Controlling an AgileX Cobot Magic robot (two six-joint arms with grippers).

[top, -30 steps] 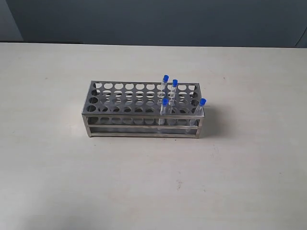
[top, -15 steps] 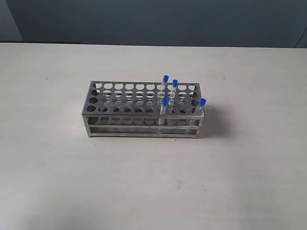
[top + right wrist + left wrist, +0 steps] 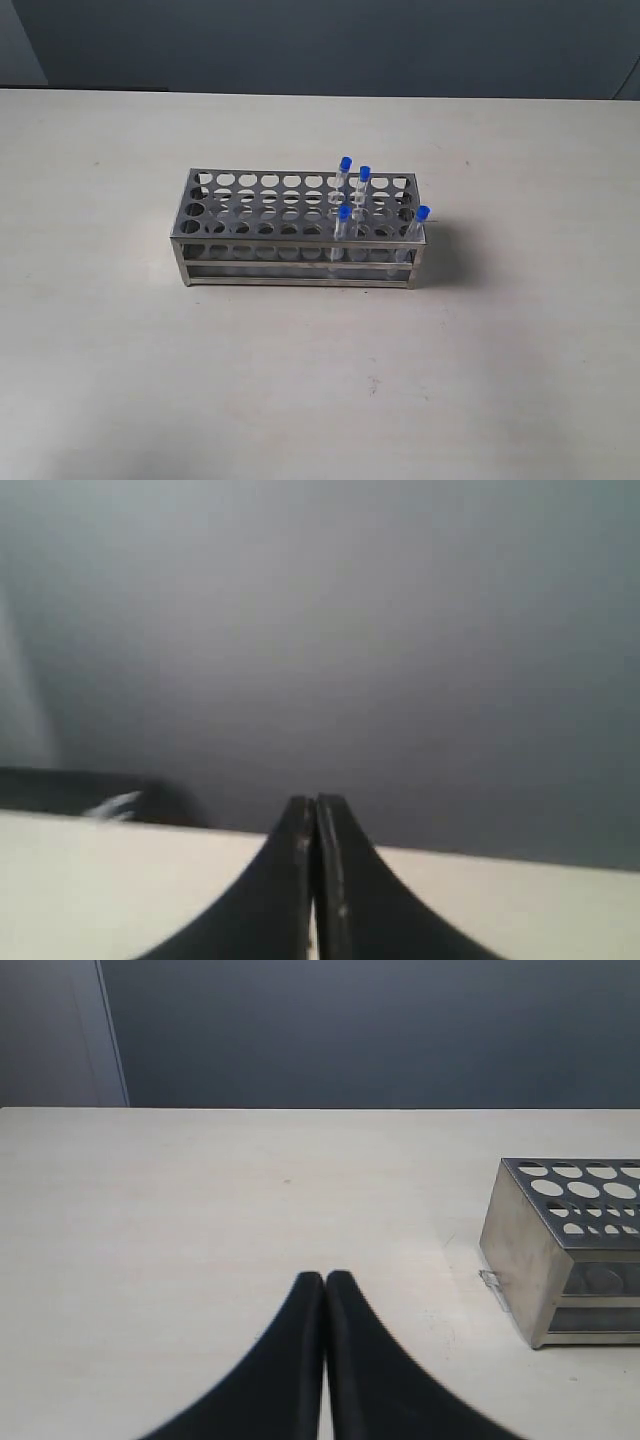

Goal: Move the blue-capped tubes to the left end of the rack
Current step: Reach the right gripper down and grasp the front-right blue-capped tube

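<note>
1. Exterior view: a silver metal test-tube rack [image 3: 250,242] with round holes stands on a cream tabletop [image 3: 120,350]. Four slim, clear blue-capped tubes [image 3: 344,222] stand at its right end.
2. My left claw [image 3: 325,1278] and right claw [image 3: 315,802] are both clenched, empty, and touching nothing.
3. I judge the task unstarted. Next, I need to open a claw and reach for a tube.

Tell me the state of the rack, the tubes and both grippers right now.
rack: upright on the table, left-end holes empty.
blue-capped tubes: capped, all four standing in holes toward its right end, the corner one leaning.
left gripper: shut, holding nothing, apart from the rack.
right gripper: shut, holding nothing.
</note>
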